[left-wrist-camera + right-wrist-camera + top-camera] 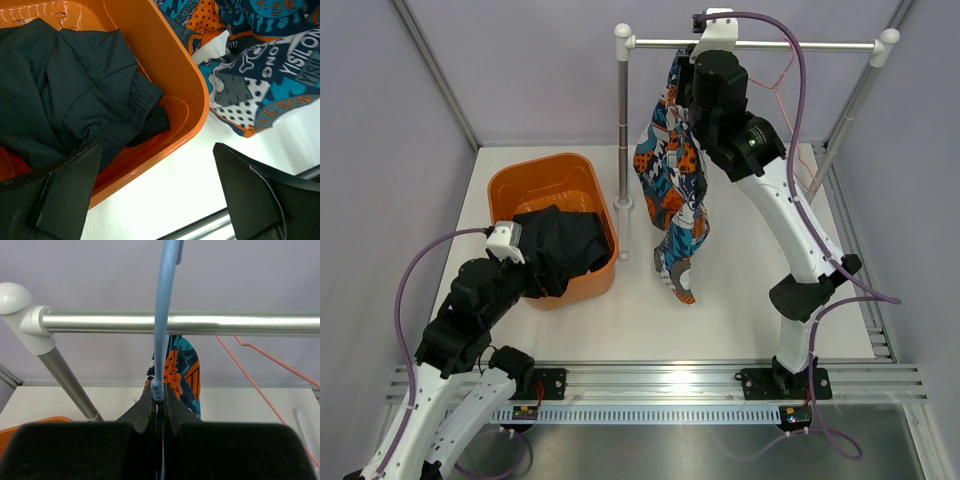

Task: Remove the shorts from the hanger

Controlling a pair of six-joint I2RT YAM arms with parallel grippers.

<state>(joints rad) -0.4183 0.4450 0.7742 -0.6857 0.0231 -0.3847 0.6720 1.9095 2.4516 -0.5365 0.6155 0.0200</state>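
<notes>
Left gripper (pixel 160 197) hovers over the near corner of the orange bin (pixel 508 187), its jaws wide apart and holding nothing. A black garment (pixel 565 245) lies crumpled inside the bin, directly under that gripper.

Patterned shorts (pixel 675 190) hang from the held hanger at centre. In the top view they lie at roughly 2 o'clock from the left gripper, with the bin wall between the 2. Their long axis runs 12 to 6 o'clock, and the lower hem reaches to about table level; contact cannot be confirmed.

Right gripper (pixel 159 412) is up at the rail, jaws together and clamped on the neck of the blue hanger (pixel 162 315), whose hook is lifted clear of the rail. The shorts fall away at 6 o'clock below these jaws.

Judgement: the right arm controls the hanger. The left arm is the free one, but it stands well apart from the cloth. The coming move turns on bringing its open jaws across to the hanging fabric and pulling it along the 6 o'clock axis.
</notes>
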